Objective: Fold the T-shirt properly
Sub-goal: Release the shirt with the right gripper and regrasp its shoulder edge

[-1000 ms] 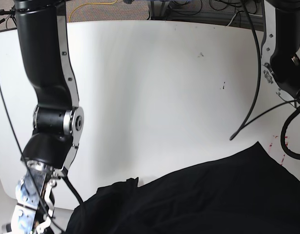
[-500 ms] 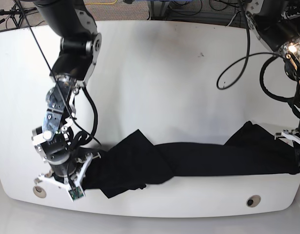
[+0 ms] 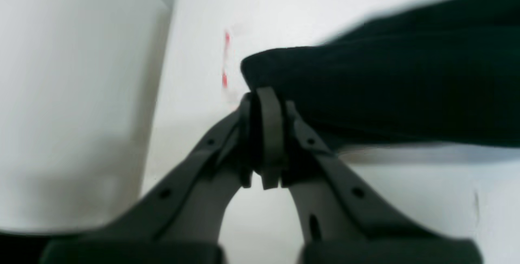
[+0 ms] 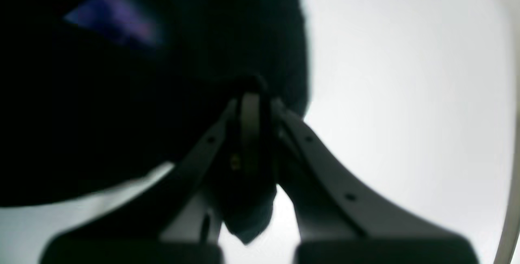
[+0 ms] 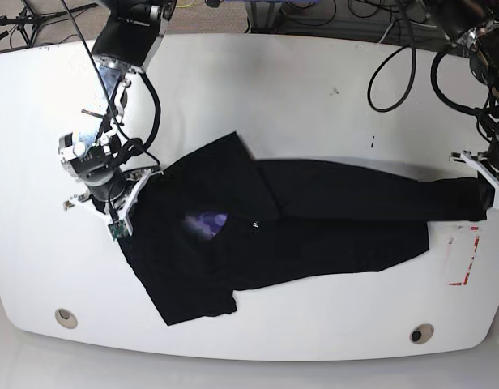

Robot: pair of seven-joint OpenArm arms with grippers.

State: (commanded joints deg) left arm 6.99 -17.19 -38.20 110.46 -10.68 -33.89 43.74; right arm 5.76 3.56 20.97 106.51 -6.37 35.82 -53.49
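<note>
T-shirt (image 5: 314, 215) edges between both arms' closed fingers (image 3: 264, 105).

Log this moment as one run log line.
stage: mid-fold | left gripper: shut on T-shirt edge | right gripper: shut on T-shirt | shirt: stretched across table

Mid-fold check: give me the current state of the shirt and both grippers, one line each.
T-shirt: stretched across the table between both grippers, partly folded over itself, purple patch showing.
Left gripper: shut on the T-shirt's edge.
Right gripper: shut on the T-shirt's other end.
Table: white, carrying the shirt.
</note>
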